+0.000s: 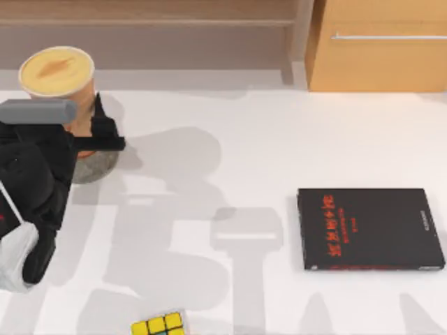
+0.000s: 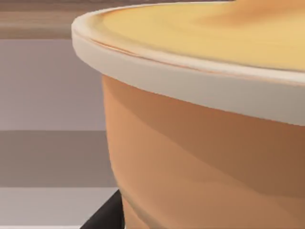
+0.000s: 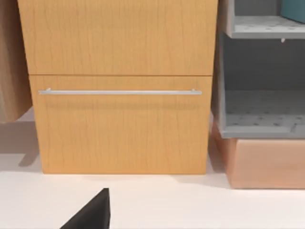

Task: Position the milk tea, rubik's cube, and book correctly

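Note:
The milk tea (image 1: 57, 73), a tall orange-tan cup with a creamy top and pale rim, stands at the table's far left. Its base is over a flat grey disc (image 1: 98, 169). My left gripper (image 1: 84, 134) is shut on the cup's side, with one black finger (image 1: 105, 130) on the cup's right. The left wrist view shows the milk tea (image 2: 200, 152) very close. The rubik's cube (image 1: 160, 325), with yellow tiles, lies at the front edge, left of centre. A teal corner of another object (image 3: 294, 9) sits on a grey shelf. A dark part of my right gripper (image 3: 90, 215) faces the cabinet.
A flat black book with red characters (image 1: 369, 229) lies at the right of the table. A wooden drawer cabinet (image 1: 377, 45) stands at the back right, with a grey open shelf unit (image 3: 262, 109) beside it. A low wooden shelf (image 1: 147, 28) runs along the back left.

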{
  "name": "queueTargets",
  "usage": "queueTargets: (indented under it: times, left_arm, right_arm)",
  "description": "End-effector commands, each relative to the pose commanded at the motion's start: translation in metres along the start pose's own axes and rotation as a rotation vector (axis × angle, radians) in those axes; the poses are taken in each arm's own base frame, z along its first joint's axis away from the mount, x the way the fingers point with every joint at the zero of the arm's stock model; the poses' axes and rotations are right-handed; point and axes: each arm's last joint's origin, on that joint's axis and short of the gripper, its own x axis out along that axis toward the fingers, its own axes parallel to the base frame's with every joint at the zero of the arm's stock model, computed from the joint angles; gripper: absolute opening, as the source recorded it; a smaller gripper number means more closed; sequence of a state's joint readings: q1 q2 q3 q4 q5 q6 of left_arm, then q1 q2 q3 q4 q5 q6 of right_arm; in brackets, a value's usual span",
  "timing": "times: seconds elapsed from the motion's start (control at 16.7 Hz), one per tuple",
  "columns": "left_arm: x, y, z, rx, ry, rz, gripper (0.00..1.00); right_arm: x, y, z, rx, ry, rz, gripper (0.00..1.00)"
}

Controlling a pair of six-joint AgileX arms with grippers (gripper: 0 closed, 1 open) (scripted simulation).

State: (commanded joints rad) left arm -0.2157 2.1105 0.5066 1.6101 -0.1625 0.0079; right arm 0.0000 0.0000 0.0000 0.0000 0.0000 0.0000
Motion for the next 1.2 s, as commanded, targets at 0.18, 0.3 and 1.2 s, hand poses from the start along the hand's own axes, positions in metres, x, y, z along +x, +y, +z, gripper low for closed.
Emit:
queueTargets:
  times: [0.18, 0.3, 1.2]
  left_arm:
    - [0.000, 0.000, 0.000, 0.000, 0.000, 0.000, 0.90]
    - [0.000, 0.000, 0.000, 0.000, 0.000, 0.000, 1.00]
    - [-0.029, 0.000, 0.000, 0.000, 0.001, 0.000, 1.00]
  right_arm:
    - [0.000, 0.000, 0.000, 0.000, 0.000, 0.000, 1.00]
    - [0.000, 0.000, 0.000, 0.000, 0.000, 0.000, 1.00]
    - [0.000, 0.000, 0.000, 0.000, 0.000, 0.000, 1.00]
